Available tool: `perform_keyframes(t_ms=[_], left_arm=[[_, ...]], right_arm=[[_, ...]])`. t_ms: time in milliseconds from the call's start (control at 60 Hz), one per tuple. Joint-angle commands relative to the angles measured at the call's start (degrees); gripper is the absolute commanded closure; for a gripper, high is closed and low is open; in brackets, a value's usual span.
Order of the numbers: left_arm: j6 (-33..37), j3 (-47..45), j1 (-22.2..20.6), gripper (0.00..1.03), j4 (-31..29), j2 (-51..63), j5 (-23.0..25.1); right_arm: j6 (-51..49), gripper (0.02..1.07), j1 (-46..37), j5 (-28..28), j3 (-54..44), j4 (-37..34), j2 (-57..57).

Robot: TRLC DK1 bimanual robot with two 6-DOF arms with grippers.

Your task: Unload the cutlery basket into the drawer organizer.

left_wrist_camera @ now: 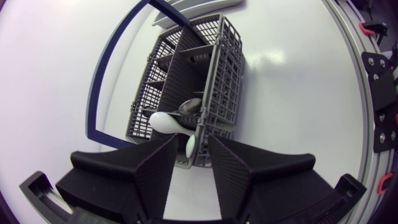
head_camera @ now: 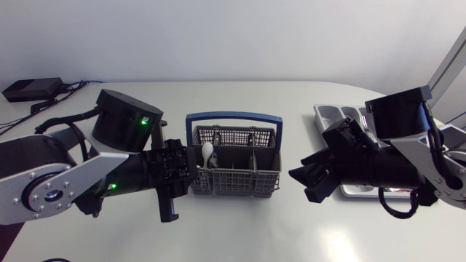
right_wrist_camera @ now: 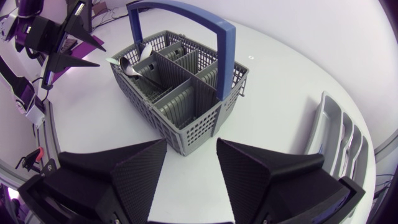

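Head view | right arm [head_camera: 408, 164] over organizer [head_camera: 331, 116] | left fingers [left_wrist_camera: 155, 174], right fingers [right_wrist_camera: 140, 177] wide, flanking basket [head_camera: 234, 171]

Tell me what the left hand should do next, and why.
Probably ease the left hand a little closer, then close on the white spoon. Its fingers stand open, and the spoon pokes out of the basket at its near end, just ahead of the gap between them.

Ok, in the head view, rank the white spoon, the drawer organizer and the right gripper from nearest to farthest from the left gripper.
From the left gripper:
1. white spoon, in the near end of the cutlery basket.
2. right gripper, past the basket's far end.
3. drawer organizer, farthest right, beyond that gripper.
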Motion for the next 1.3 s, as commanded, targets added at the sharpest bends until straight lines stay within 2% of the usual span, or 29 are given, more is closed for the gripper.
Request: perform_keyframes(t_ms=[0, 200, 283, 383, 433, 683, 717, 783, 833, 900, 1067, 1283], left_arm=[[2.4, 1.7, 0.6, 0.66, 0.5, 2.4, -0.8], [3.6, 2.9, 1.7, 0.67, 1.5, 5.2, -1.2], [4.4, 3.4, 2.1, 0.74, 1.6, 6.0, -1.4], [4.6, 3.6, 2.7, 0.75, 1.6, 6.3, -1.4], [5.0, 4.0, 3.3, 0.79, 1.6, 6.8, -1.4], [6.0, 5.1, 4.1, 0.8, 1.7, 8.0, -1.4], [6.2, 5.2, 4.0, 0.83, 1.7, 8.3, -1.4], [6.4, 5.2, 3.9, 0.84, 1.7, 9.1, -1.4], [6.9, 5.2, 3.8, 0.93, 1.7, 10.0, -1.4], [7.1, 5.3, 3.8, 1.0, 1.7, 10.6, -1.4], [7.4, 5.6, 3.9, 1.0, 1.5, 10.0, -1.4], [7.1, 7.1, 3.8, 1.0, -0.5, 3.8, -1.3]], right_arm=[[-0.9, 0.47, 0.4, 0.4, -1.4, -0.2, -0.5], [-1.0, 0.47, 0.4, 0.4, -1.9, 0.2, -0.5], [-1.2, 0.47, 0.3, 0.4, -2.2, 0.3, -0.6], [-1.3, 0.47, 0.2, 0.4, -2.6, 0.5, -0.6], [-1.4, 0.47, 0.3, 0.4, -2.7, 0.6, -0.6], [-1.4, 0.47, 0.3, 0.4, -2.8, 0.9, -0.4], [-1.5, 0.47, 0.3, 0.4, -2.8, 1.0, -0.4], [-1.5, 0.47, 0.3, 0.4, -3.0, 1.1, -0.3], [-1.4, 0.47, 0.3, 0.4, -3.1, 1.1, -0.2], [-1.5, 0.47, 0.3, 0.4, -3.2, 1.1, -0.3], [-1.5, 0.47, 0.4, 0.4, -3.4, 1.1, -0.5], [-1.4, 0.47, 0.8, 0.4, -3.4, 0.6, -1.2]])
